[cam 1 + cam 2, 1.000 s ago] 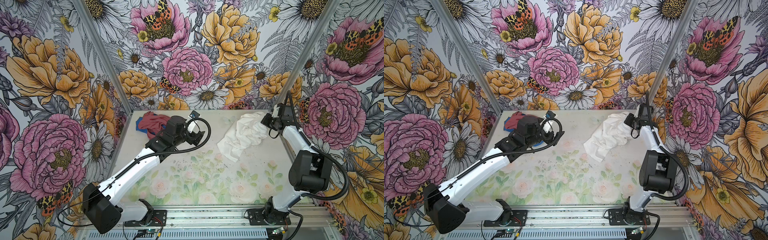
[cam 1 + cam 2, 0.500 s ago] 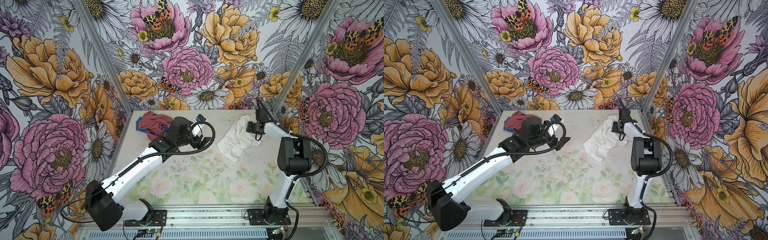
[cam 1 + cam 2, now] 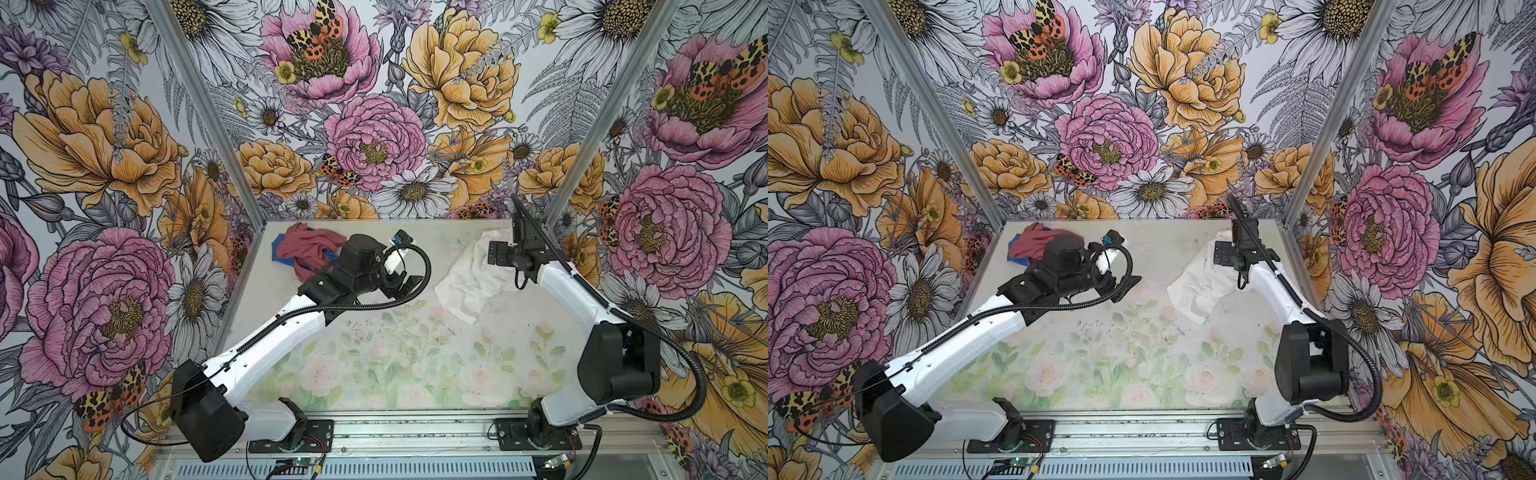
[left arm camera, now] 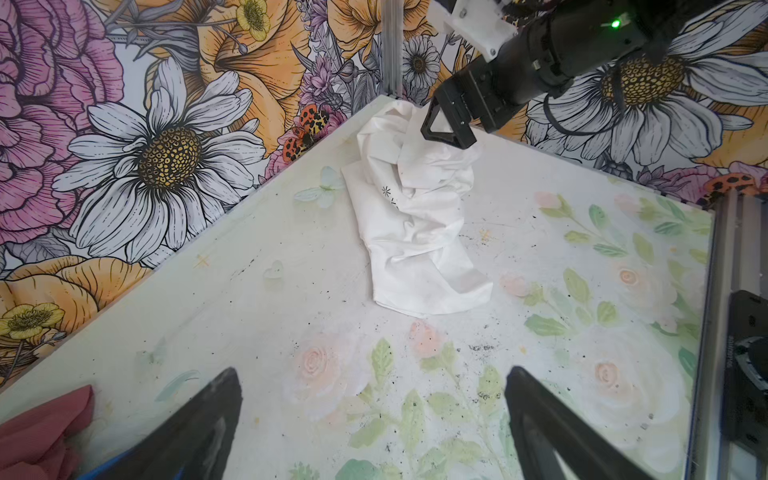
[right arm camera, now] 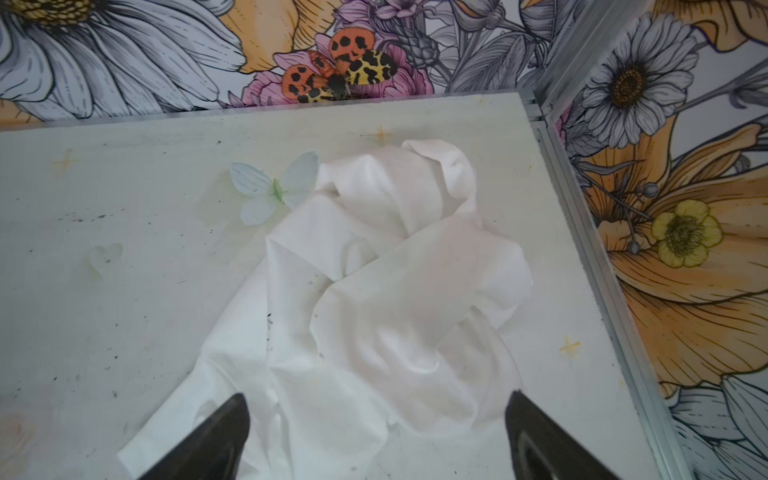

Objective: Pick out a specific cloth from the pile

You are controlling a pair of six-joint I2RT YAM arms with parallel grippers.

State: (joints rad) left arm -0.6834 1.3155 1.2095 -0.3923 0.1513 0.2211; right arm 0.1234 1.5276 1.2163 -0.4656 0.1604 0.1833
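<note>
Looks like we're basically done — the white cloth (image 3: 469,276) lies crumpled alone at the far right of the tabletop (image 3: 374,365), well apart from the pile (image 3: 309,253) (red over blue). Right hand (image 5: 376,436) gapes empty above it; left hand (image 4: 374,424) spread too.

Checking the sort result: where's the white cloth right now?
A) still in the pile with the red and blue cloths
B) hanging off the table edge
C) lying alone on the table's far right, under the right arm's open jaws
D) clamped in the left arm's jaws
C: the white cloth lies crumpled on the table, apart from the pile, with the right gripper open above it.
</note>
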